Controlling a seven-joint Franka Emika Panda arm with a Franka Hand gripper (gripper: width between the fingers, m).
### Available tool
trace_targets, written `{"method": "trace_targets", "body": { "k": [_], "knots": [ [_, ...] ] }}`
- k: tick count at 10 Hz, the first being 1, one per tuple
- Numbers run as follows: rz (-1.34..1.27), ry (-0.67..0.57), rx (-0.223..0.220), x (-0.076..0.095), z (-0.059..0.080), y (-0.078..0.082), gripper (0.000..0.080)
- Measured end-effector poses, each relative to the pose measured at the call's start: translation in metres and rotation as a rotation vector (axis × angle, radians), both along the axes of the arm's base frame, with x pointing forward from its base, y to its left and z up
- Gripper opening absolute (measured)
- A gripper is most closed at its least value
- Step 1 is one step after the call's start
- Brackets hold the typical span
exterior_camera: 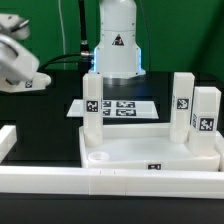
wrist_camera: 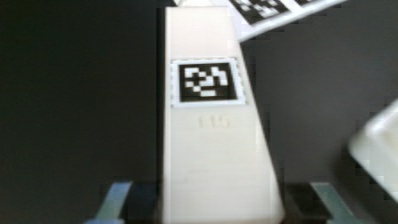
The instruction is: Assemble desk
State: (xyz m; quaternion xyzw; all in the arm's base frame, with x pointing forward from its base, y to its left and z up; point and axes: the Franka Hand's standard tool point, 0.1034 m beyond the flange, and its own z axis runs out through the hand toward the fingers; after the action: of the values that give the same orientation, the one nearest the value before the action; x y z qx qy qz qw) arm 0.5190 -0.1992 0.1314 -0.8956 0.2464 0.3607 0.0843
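The white desk panel (exterior_camera: 150, 152) lies on the black table with three square tagged legs standing on it: one at its far corner on the exterior view's left (exterior_camera: 93, 105), two on the exterior view's right (exterior_camera: 182, 100) (exterior_camera: 207, 118). High up at the exterior view's left, blurred, my gripper (exterior_camera: 22, 68) holds a further leg (exterior_camera: 33, 83) off the table. In the wrist view this leg (wrist_camera: 214, 110) runs lengthwise away from the camera, tag facing it. My gripper (wrist_camera: 217, 205) is shut on its near end, with one finger (wrist_camera: 118, 200) on each side.
The marker board (exterior_camera: 118, 107) (wrist_camera: 267, 8) lies flat behind the panel, before the robot base (exterior_camera: 117, 45). Long white rails run along the front (exterior_camera: 100, 181) and the exterior view's left (exterior_camera: 6, 140). A white edge (wrist_camera: 381, 150) shows beside the held leg in the wrist view.
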Motion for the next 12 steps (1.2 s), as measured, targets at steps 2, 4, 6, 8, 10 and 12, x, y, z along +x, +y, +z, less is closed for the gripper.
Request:
{"method": "trace_targets", "body": {
  "k": [2,4,6,8,10,12],
  "knots": [
    [0.022,-0.110,-0.062,0.023,0.009,0.014,0.0290],
    [0.024,-0.270,-0.129,0.033,0.006,0.012,0.0290],
    [0.025,-0.385,-0.179,0.039,0.007,0.015,0.0290],
    [0.063,-0.590,-0.247,0.064,0.027,0.041,0.0290],
    [0.119,-0.777,-0.320,0.094,0.043,0.062,0.0290],
    [0.118,-0.885,-0.382,0.098,0.040,0.060,0.0290]
  ]
}}
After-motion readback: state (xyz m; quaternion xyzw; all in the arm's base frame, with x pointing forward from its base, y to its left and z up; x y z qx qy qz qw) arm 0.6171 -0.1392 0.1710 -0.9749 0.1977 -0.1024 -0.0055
